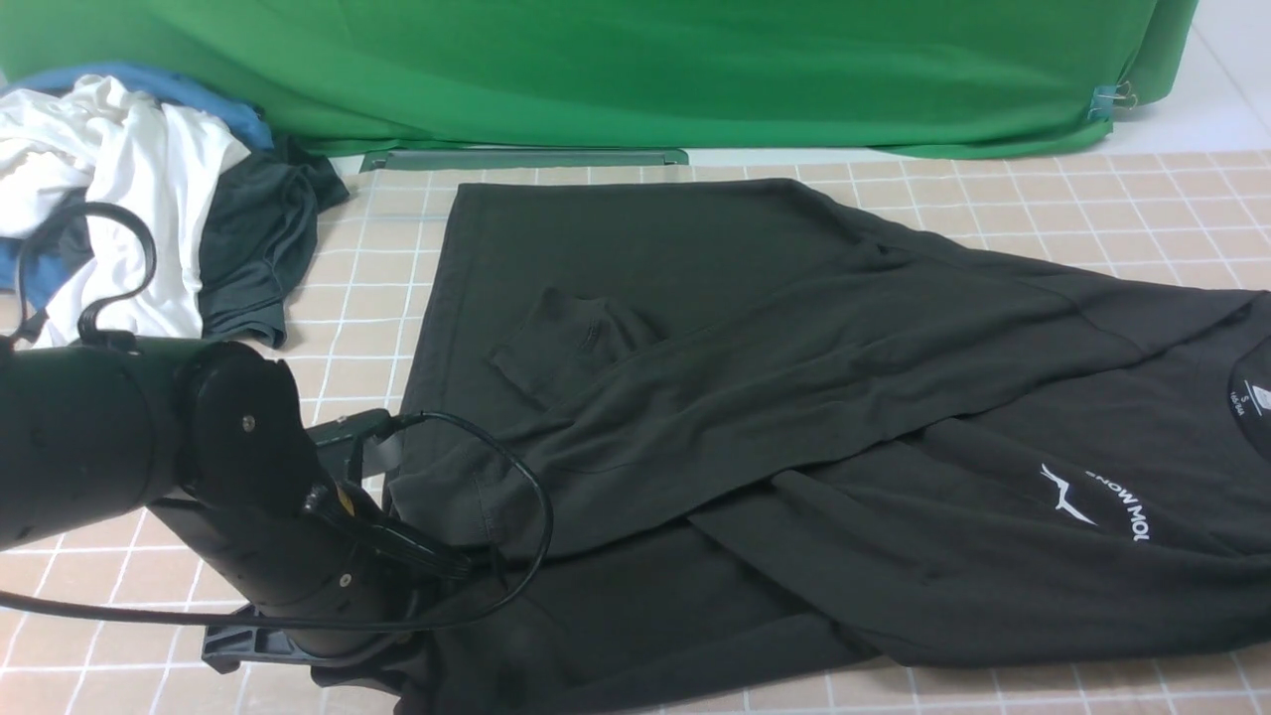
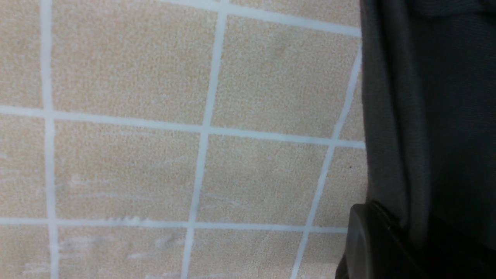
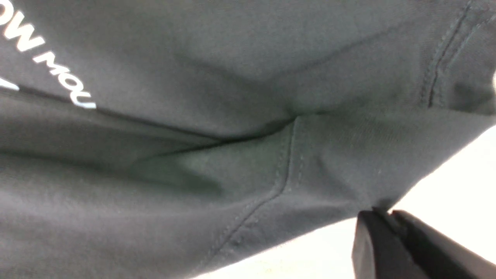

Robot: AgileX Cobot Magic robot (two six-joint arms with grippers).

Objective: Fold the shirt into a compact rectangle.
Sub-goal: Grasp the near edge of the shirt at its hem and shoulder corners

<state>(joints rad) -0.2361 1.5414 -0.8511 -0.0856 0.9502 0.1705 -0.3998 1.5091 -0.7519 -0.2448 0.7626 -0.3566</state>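
The shirt point(image 1: 755, 328) is seen from the front, laid on the tiled table point(image 1: 1142, 199) before a green cloth point(image 1: 635, 70). It is judged soft and floppy, best taken by its edges. At the left wrist, its edge is pinched by the left gripper point(image 2: 387, 228); at the right wrist, by the right gripper point(image 3: 387, 217).

I read white letters "NOW MOU" in the chest print point(image 1: 1104, 501) on the black shirt point(image 1: 794, 328). Its white neck label point(image 1: 1249, 399) seems to show "S"; the finer print is illegible.
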